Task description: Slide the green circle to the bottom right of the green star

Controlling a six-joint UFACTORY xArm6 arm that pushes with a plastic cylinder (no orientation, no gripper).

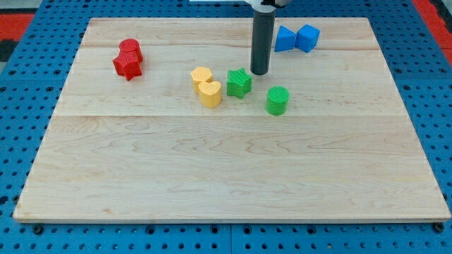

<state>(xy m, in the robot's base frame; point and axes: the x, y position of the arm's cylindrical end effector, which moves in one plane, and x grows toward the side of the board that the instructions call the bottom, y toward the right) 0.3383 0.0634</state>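
The pale wooden bench (233, 169) lies on a blue pegboard (21, 141). My tool is a straight dark rod with nothing to clench or release, so it grasps nothing; my tip (260, 73) rests on the bench just to the upper right of the green star-shaped block (239, 83), close to it but apart. The green round cylinder block (277, 100) stands near the green star, to its lower right, with a gap between them. Just left of the star sit two yellow blocks touching one another, a rounded one (201, 76) above a heart-shaped one (210, 93). Two blue blocks (296, 38) lie side by side further to the star's upper right. Two red blocks (128, 59) lie well to its left, pressed together.
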